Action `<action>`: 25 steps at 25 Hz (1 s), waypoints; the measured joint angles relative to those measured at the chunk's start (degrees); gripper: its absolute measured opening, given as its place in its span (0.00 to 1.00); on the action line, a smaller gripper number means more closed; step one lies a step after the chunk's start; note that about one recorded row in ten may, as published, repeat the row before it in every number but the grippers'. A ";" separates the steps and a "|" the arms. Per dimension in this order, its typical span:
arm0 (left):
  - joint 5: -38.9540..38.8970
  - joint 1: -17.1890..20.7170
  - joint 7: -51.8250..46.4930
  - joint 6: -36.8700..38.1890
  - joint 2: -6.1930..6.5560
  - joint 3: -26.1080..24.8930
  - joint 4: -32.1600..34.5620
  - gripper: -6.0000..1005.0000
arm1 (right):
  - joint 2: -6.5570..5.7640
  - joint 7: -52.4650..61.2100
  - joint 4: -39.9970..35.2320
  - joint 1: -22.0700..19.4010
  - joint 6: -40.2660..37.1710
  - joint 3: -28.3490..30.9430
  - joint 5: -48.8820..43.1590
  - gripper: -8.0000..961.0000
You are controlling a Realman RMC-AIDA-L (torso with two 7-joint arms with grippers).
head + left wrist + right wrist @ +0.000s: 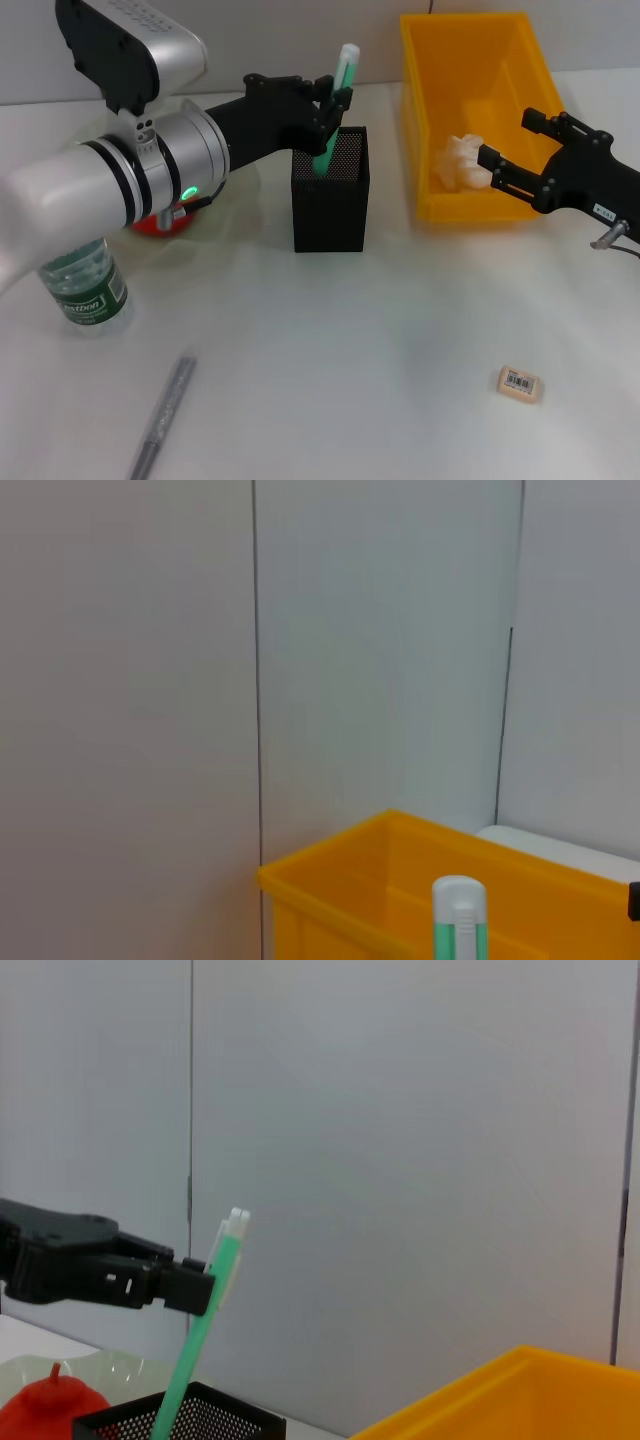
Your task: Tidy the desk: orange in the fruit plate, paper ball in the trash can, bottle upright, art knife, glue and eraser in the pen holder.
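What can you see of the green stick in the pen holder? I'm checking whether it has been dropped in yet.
The green stick is slim, translucent green plastic with a white cap on top. It stands tilted, its lower end inside the black mesh pen holder and its upper part sticking out above the rim. The left gripper is shut on it near the top, so it is not yet released. Nothing else visibly touches it.

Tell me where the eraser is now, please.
In the head view the eraser lies on the white desk at the robot's right, nearer than the yellow bin, apart from both grippers.
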 joint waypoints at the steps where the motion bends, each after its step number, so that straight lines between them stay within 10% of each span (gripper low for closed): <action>1: -0.01 -0.11 0.01 -0.02 0.00 -0.01 -0.27 0.19 | 0.00 0.00 0.00 0.00 0.00 0.00 0.00 0.80; 11: -2.12 0.01 -0.10 -0.01 0.00 -0.34 -0.98 0.22 | 0.00 0.05 -0.01 -0.09 -0.18 0.00 0.00 0.80; 25: -2.15 0.22 -0.61 3.34 0.21 0.05 1.27 0.59 | 0.00 0.05 -0.01 -0.27 -0.63 0.00 0.00 0.80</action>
